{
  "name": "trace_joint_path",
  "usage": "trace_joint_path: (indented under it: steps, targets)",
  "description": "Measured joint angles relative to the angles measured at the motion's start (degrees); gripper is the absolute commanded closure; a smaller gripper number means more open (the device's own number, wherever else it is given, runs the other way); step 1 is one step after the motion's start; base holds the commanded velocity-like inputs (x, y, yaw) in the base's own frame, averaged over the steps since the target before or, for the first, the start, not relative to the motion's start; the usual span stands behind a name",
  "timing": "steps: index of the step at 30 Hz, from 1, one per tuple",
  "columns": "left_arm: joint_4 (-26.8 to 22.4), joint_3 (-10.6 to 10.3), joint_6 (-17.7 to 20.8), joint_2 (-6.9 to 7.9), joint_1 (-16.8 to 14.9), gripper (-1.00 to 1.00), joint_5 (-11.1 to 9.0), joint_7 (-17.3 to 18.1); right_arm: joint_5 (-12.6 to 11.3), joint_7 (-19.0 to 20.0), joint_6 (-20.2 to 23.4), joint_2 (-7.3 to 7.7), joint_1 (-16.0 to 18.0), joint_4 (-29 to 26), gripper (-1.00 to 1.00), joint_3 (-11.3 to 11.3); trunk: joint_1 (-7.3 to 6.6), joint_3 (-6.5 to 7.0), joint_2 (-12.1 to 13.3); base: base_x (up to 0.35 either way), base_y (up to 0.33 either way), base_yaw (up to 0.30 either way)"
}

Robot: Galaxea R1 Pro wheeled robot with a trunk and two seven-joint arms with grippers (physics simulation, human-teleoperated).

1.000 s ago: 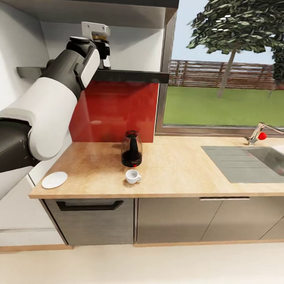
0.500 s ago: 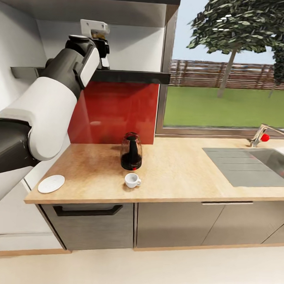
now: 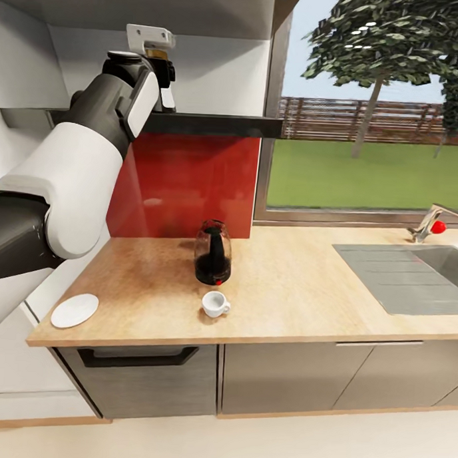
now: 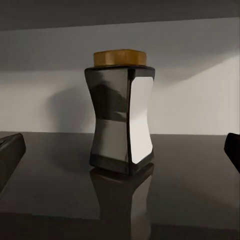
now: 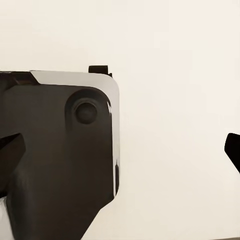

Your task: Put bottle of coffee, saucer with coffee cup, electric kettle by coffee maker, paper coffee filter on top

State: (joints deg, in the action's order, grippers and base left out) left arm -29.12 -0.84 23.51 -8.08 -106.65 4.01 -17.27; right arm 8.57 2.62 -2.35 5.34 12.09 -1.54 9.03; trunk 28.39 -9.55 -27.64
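Observation:
The bottle of coffee point(image 4: 122, 112), dark with a gold cap and pale label, stands upright on the dark kitchen shelf point(image 3: 213, 124). My left gripper point(image 4: 122, 155) is open at shelf height, with the bottle a little ahead between its fingertips point(image 4: 11, 152). In the head view the left gripper point(image 3: 167, 86) hides most of the bottle point(image 3: 157, 53). On the countertop point(image 3: 286, 291) stand the electric kettle point(image 3: 212, 253), the coffee cup point(image 3: 215, 304) just in front of it, and the saucer point(image 3: 74, 310) at the left end. My right gripper point(image 5: 122, 150) is open over pale floor. The coffee maker and paper coffee filter are out of view.
A steel sink point(image 3: 413, 277) with a red-knobbed faucet point(image 3: 432, 226) is set into the counter's right side. A red backsplash point(image 3: 184, 184) and a window point(image 3: 373, 129) back the counter. A cabinet underside hangs just above the shelf. A drawer handle point(image 3: 140, 357) sits below the counter's front edge.
The camera has moved, so the whole scene sits lower and looks slightly larger in the picture. My left gripper stays at the shelf in front of the bottle. Nothing on the counter has moved.

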Motion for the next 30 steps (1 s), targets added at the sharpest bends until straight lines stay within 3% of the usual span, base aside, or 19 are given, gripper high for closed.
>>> trace_joint_path:
  steps: [12,30]
  targets:
    - [-0.01,-0.04,-0.05,-0.01,0.0,-1.0,0.0,0.1,0.0,0.01,0.0,0.0,0.0,0.0,-1.0,0.0,0.0,0.0,0.0,0.04,0.128,0.0]
    - [-2.37,0.0,0.6,0.0,0.0,-1.0,-0.07,0.74,0.0,0.0,0.0,0.0,0.0,0.0,-1.0,-0.01,-0.02,0.0,-0.01,0.031,0.006,0.0]
